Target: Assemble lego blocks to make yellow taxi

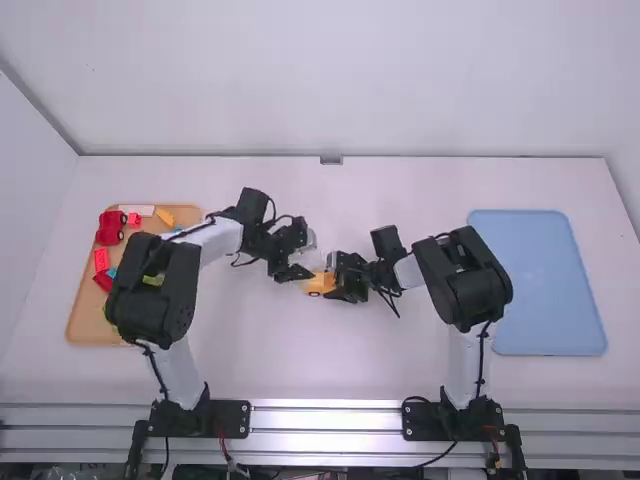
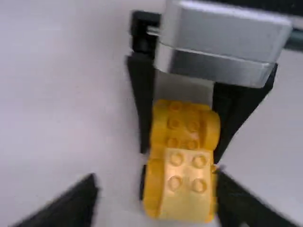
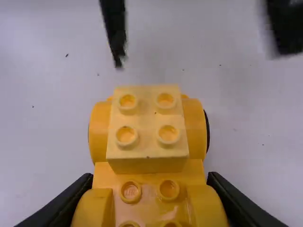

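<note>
Centre of high view: my right gripper pinches yellow plastic wheeled car base; left gripper spread. Pale-yellow studded plastic block on. Probably more to add.

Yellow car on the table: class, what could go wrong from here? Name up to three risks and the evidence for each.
1. The right gripper grips only one end of the yellow car, so a push on the far end might pivot it.
2. The left gripper stands open around that far end; closing off-centre could knock the car askew.
3. The pale yellow block sits on top there and might be dislodged if bumped.
</note>
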Tool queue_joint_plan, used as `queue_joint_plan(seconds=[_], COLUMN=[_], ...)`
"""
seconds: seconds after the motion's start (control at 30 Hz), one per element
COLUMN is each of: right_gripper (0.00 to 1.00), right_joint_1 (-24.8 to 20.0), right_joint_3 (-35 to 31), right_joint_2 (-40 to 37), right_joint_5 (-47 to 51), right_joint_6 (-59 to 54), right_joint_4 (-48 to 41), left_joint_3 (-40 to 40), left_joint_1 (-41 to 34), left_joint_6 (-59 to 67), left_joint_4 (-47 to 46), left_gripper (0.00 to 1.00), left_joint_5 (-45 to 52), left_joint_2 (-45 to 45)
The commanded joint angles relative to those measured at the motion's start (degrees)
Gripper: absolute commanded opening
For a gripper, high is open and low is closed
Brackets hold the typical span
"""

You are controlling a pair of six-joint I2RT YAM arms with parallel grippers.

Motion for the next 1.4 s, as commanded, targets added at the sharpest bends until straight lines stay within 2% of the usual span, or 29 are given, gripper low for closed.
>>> queue_joint_plan(seconds=[0.0,0.07,0.13,0.2,0.23,0.4,0.43,0.53,0.67,0.77,0.8,0.87,0.93,1.0,1.17,1.3,1.37], right_gripper=[0.68,0.74,0.86,0.90,0.99,0.99,0.99,0.98,0.99,0.99,0.99,0.99,0.99,0.99,0.99,0.99,0.99], right_joint_1=[0.37,0.37,-0.09,-0.63,-0.98,-2.45,-2.75,-3.10,-2.80,-1.55,-1.36,0.57,2.08,4.02,7.58,9.25,9.57], right_joint_3=[-0.74,-0.66,0.26,0.83,1.14,3.80,4.50,5.81,6.58,6.73,6.71,6.75,7.63,9.86,15.19,18.43,19.32], right_joint_2=[0.85,0.83,-0.33,-2.21,-3.67,-14.49,-17.53,-23.82,-28.26,-29.44,-29.44,-29.42,-29.18,-29.11,-29.14,-29.07,-28.87], right_joint_5=[2.23,2.25,3.34,4.52,5.40,12.85,16.15,20.17,17.92,15.21,15.06,13.86,13.79,13.79,13.81,14.21,14.21], right_joint_6=[0.24,0.50,6.03,6.32,5.53,-0.92,-1.64,-1.49,1.73,6.19,6.78,10.93,12.76,12.90,12.70,15.65,16.68], right_joint_4=[-0.31,-0.48,-1.07,-3.89,-6.27,-24.41,-28.87,-34.73,-32.96,-26.45,-25.46,-19.74,-17.88,-18.99,-22.38,-22.82,-22.25], left_joint_3=[0.74,0.74,0.72,0.72,0.72,-0.33,-1.14,-3.85,-8.57,-13.84,-14.10,-17.94,-19.93,-22.03,-24.02,-23.17,-22.49], left_joint_1=[2.10,2.93,5.14,5.99,6.34,7.56,8.04,10.03,13.33,16.79,16.96,19.87,21.44,22.97,23.80,25.24,26.36], left_joint_6=[-1.73,-3.93,-11.32,-15.58,-17.73,-20.06,-22.88,-33.57,-50.12,-64.48,-65.16,-76.91,-82.62,-86.47,-87.08,-95.21,-96.50], left_joint_4=[-0.37,-0.48,-0.50,-0.59,-0.76,-2.95,-1.77,3.28,10.03,14.32,14.49,16.39,16.41,15.74,12.50,3.91,1.09], left_gripper=[0.99,0.99,0.99,0.99,0.99,0.99,0.99,0.99,0.99,0.99,0.99,0.99,0.99,0.99,0.99,0.99,0.99], left_joint_5=[2.51,1.90,-3.52,-7.69,-10.16,-16.06,-17.16,-22.88,-34.36,-43.76,-44.17,-51.45,-56.59,-62.12,-67.69,-74.93,-74.62], left_joint_2=[-5.25,-6.64,-10.34,-12.11,-13.05,-18.49,-20.09,-23.76,-27.67,-31.56,-31.78,-35.23,-37.40,-40.17,-45.66,-50.40,-51.76])
